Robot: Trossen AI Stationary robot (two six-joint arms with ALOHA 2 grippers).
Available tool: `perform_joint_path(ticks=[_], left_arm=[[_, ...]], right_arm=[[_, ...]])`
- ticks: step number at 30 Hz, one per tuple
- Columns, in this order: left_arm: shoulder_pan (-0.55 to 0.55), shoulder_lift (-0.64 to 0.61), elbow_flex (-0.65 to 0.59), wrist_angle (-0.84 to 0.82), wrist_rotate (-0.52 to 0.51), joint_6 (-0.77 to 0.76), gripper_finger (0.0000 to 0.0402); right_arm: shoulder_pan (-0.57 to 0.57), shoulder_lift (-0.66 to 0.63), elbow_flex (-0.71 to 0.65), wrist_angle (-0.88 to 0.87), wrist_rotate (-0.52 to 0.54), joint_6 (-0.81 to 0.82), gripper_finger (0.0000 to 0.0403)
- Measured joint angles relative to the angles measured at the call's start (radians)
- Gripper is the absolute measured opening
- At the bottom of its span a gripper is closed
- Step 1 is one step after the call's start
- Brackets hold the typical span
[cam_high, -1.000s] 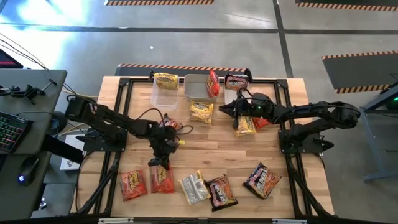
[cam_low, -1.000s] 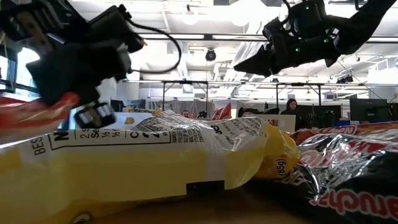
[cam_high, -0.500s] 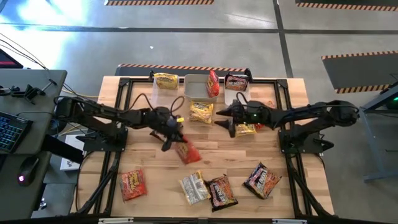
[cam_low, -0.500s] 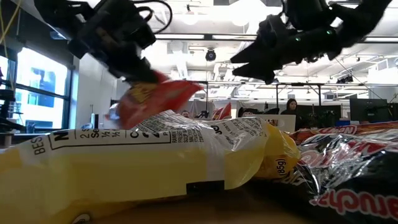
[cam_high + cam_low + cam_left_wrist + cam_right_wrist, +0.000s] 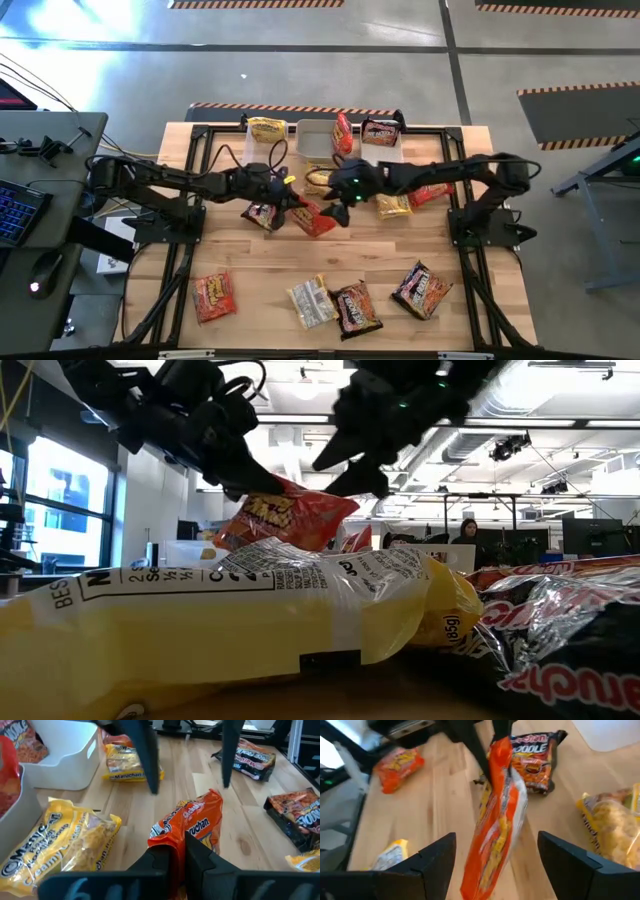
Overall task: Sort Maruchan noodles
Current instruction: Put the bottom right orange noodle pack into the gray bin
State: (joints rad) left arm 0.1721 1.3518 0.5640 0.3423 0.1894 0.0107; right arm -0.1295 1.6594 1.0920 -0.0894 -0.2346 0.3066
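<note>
A red-orange Maruchan noodle packet (image 5: 318,220) hangs over the middle of the table, with my left gripper (image 5: 287,207) shut on it. My right gripper (image 5: 338,208) reaches in from the right. It is open, one finger on each side of the packet's free end (image 5: 500,810), with a gap on both sides. More Maruchan noodles lie on the table: a yellow packet (image 5: 322,180), another yellow one (image 5: 393,206) and a dark one (image 5: 262,213) under my left gripper. Several packets lie in the near row (image 5: 356,308). My left gripper pinches the red-orange packet's end (image 5: 172,842) between its two fingers. The fingers come from the table's left, slanting down. The packet is lifted clear of the table and sticks out past the fingers toward my right gripper, tilted.
Clear tubs (image 5: 318,140) stand at the far edge, one with a red packet (image 5: 343,132) upright in it. A yellow packet (image 5: 266,128) and a dark packet (image 5: 380,128) lie in the others. A red packet (image 5: 428,193) lies under the right arm. Bare wood shows between the middle and the near row.
My left gripper has lifted the red-orange packet out of the near row and carried it up and toward the table's middle, tipping from pointing down to a slant. My right gripper has opened and swung toward the table's left, its fingers now on either side of the packet's free end.
</note>
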Motion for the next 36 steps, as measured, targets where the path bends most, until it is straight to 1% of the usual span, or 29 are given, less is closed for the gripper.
perform_joint_path(ticks=[5, 8, 11, 20, 27, 31, 34, 36], left_arm=[[0.000, 0.000, 0.000, 0.000, 0.002, 0.027, 0.0010], [0.000, 0.000, 0.000, 0.000, 0.001, 0.028, 0.0010], [0.000, 0.000, 0.000, 0.001, 0.001, 0.028, 0.0010], [0.000, 0.000, 0.000, 0.004, 0.002, 0.046, 0.0010], [0.000, 0.000, 0.000, 0.006, 0.002, 0.046, 0.0010], [0.000, 0.000, 0.000, 0.007, 0.002, 0.046, 0.0010], [0.000, 0.000, 0.000, 0.010, 0.002, 0.046, 0.0010], [0.000, 0.000, 0.000, 0.016, 0.000, 0.046, 0.0010]], right_arm=[[-0.001, 0.080, 0.168, -0.193, 0.060, -0.063, 0.0262], [-0.002, 0.109, 0.237, -0.255, 0.070, -0.098, 0.0262], [-0.001, 0.127, 0.273, -0.288, 0.065, -0.105, 0.0262], [-0.015, 0.128, 0.280, -0.309, 0.044, -0.087, 0.0262], [-0.028, 0.128, 0.281, -0.315, 0.051, -0.080, 0.0262], [-0.028, 0.128, 0.281, -0.332, 0.021, -0.123, 0.0262], [-0.028, 0.128, 0.281, -0.339, -0.011, -0.124, 0.0262], [-0.028, 0.128, 0.281, -0.340, -0.012, -0.091, 0.0262]])
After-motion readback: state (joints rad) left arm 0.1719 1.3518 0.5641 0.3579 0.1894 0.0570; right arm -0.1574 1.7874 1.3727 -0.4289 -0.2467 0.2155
